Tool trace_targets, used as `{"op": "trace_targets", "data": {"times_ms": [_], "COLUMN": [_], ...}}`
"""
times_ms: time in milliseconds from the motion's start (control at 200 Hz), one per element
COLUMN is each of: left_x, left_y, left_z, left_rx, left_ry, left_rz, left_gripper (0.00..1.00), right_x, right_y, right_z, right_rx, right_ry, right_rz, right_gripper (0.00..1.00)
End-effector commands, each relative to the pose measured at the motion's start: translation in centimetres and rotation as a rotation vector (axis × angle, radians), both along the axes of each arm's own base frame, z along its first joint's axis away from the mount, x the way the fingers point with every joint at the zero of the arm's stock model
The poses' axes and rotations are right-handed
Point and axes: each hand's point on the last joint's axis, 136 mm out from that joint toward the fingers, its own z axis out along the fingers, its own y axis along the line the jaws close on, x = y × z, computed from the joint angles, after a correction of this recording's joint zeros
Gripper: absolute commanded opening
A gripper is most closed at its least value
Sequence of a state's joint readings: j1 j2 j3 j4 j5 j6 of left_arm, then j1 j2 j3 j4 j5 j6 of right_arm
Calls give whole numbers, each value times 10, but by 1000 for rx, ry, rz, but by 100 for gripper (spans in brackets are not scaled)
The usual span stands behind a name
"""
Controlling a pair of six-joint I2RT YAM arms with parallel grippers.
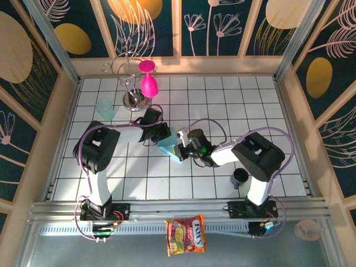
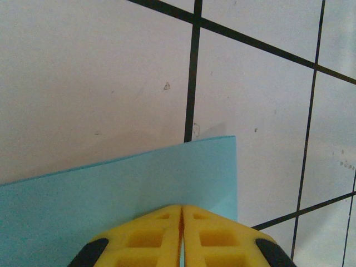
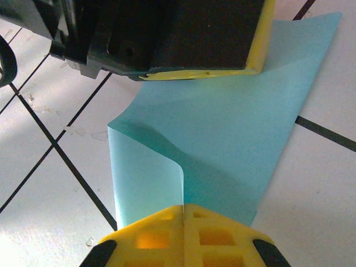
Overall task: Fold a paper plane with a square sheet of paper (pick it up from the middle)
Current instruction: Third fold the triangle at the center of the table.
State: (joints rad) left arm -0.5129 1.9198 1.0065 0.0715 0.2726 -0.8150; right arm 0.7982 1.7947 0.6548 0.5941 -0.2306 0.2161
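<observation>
A thin, smooth, light-blue square sheet of paper (image 1: 168, 148) is held near the middle of the white, black-gridded table (image 1: 233, 100). One end lies under the closed, yellow, ribbed left jaws. The opposite end, curled into a soft fold, is gripped by the closed right jaws. The sheet seems partly lifted, though contact with the tiles cannot be judged

One sheet of blue paper (image 1: 167, 148), one pink goblet (image 1: 146, 65) (image 1: 149, 86), one wire rack (image 1: 132, 100), one pale plastic cup (image 1: 104, 109), one dark cup (image 1: 240, 177), one candy bag (image 1: 186, 235), two arms (image 1: 99, 151) (image 1: 259, 156).
</observation>
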Motion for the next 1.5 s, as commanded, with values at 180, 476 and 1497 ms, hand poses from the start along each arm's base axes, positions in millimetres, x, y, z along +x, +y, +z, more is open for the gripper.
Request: {"op": "trace_targets", "data": {"times_ms": [180,476,1497], "left_x": [-23,-23,-44], "left_y": [12,12,10], "left_z": [-34,-35,58], "left_rx": [88,90,-51], "left_ry": [104,105,-33], "left_rz": [-7,-5,147], "left_gripper": [11,11,21], "right_x": [9,8,1], "right_y": [-1,-4,-4], "right_z": [-4,-9,-24], "right_rx": [-23,-42,-66], "right_ry": [-10,-1,82], "right_rz": [-29,-42,-44], "right_gripper": [0,0,0]}}
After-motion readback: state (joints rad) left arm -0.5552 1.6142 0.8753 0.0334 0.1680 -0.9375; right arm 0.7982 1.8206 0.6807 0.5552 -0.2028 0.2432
